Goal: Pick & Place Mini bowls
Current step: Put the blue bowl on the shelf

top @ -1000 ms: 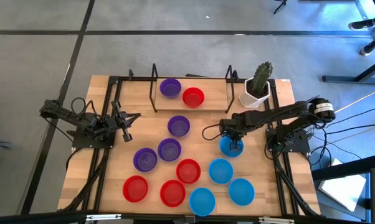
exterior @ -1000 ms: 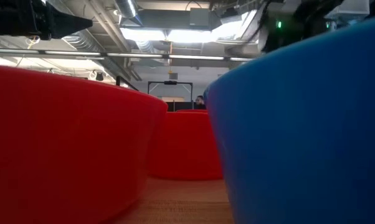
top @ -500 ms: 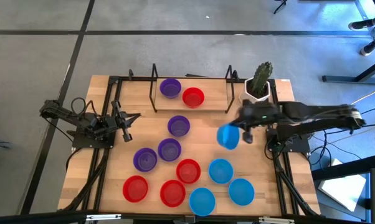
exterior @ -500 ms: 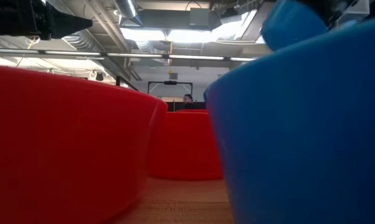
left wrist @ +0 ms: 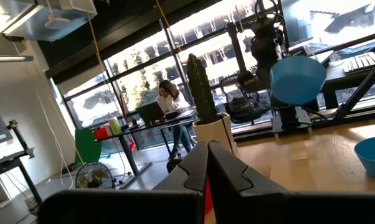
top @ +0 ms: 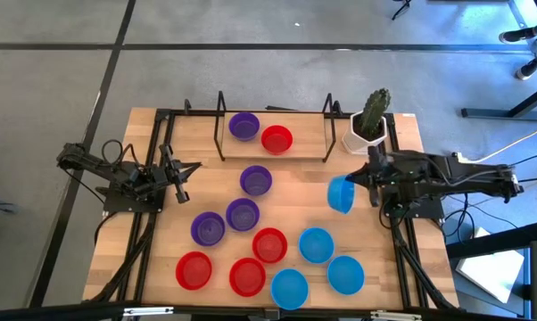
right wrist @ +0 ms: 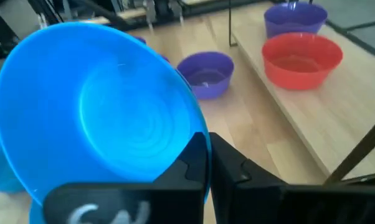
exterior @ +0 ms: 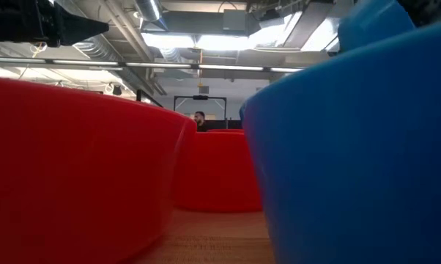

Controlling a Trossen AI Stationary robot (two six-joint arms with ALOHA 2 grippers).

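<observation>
Dark jointed arms (top: pixel 447 169), black cables (top: pixel 479 209)

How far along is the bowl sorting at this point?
Done: a purple bowl and a red bowl sit on the rear shelf. In hand: the right gripper holds a blue bowl above the table. Left: nine bowls on the table; the left gripper waits, shut.

The high view looks straight down on the whole table (top: pixel 161 259). The low view sits at tabletop level, pressed close behind a red bowl (exterior: pixel 74 169) and a blue bowl (exterior: pixel 352 161), facing the room beyond. Each wrist view looks forward past its own fingers; the raised blue bowl (top: pixel 341 194) also appears in the left wrist view and, very near, in the right wrist view.
</observation>
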